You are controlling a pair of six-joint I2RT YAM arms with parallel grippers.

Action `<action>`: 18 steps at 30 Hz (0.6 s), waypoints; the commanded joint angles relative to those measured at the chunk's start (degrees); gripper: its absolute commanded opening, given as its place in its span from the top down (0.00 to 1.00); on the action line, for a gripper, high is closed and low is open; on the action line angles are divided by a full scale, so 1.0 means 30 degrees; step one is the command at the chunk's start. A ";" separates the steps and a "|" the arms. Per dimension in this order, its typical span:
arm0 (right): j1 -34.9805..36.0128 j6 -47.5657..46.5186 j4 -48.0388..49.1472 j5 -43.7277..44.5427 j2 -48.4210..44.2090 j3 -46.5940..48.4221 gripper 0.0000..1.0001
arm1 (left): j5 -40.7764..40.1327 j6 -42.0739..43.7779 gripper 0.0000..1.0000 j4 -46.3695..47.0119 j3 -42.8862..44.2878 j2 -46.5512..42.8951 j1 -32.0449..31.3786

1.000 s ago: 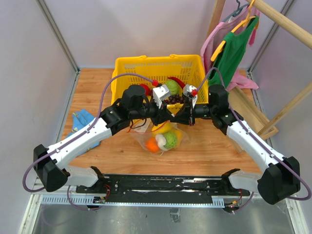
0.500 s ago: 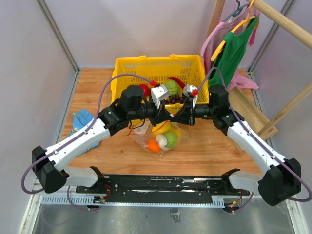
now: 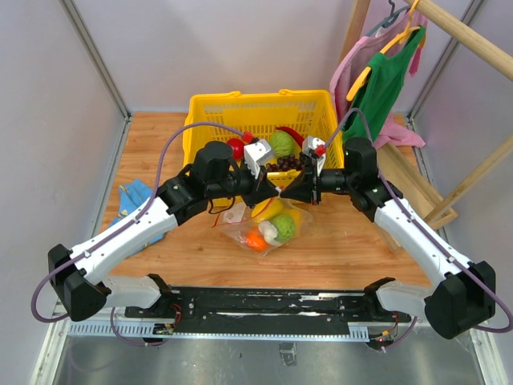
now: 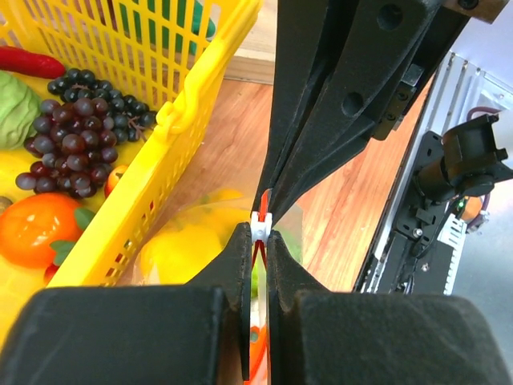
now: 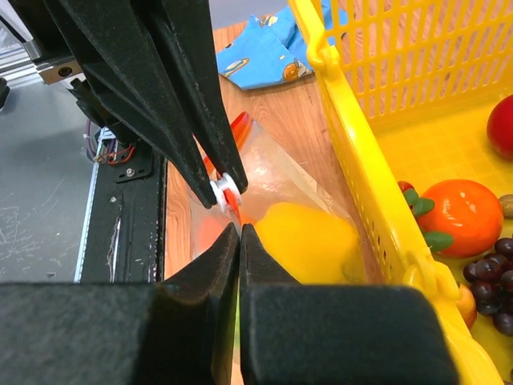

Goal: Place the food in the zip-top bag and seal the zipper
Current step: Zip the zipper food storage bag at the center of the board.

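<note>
The zip-top bag [image 3: 268,228] hangs just in front of the basket, holding food: a yellow fruit [image 3: 272,210], an orange piece [image 3: 255,238] and a green piece [image 3: 284,226]. Both grippers meet tip to tip over its top edge. My left gripper [image 4: 258,234] is shut on the whitish end piece [image 4: 260,224] of the red-orange zipper. Facing it, my right gripper [image 5: 240,228] is shut on the bag's zipper edge, right beside that end piece [image 5: 223,191]. The yellow fruit [image 5: 309,237] shows through the plastic.
The yellow lattice basket [image 3: 208,108] stands directly behind the bag, with grapes [image 4: 76,144], an orange fruit [image 4: 32,228] and other toy food inside. A blue cloth [image 3: 132,196] lies at the left. Clothes [image 3: 385,80] hang on a wooden rack at the right.
My left gripper has closed onto the zipper's end piece and drawn slightly left. The food in the bag has shifted a little right. The right gripper has stayed shut in place.
</note>
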 commanded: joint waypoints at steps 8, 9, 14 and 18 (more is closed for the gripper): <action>0.0794 -0.1021 -0.0312 -0.0274 0.0642 0.0874 0.58 | 0.1199 -0.0005 1.00 0.0232 0.0209 -0.0192 0.0304; 0.0794 -0.1066 -0.0334 -0.0280 0.0776 0.0871 0.58 | 0.1276 -0.0008 1.00 0.0261 0.0195 -0.0202 0.0304; 0.0825 -0.0996 -0.0166 -0.0423 0.1376 0.1036 0.81 | 0.1623 -0.0173 1.00 0.0352 0.0056 -0.0252 0.0304; 0.0740 -0.0720 -0.0211 -0.0208 0.1312 0.1224 0.99 | 0.1067 -0.0186 1.00 0.0089 -0.0243 -0.0486 0.0304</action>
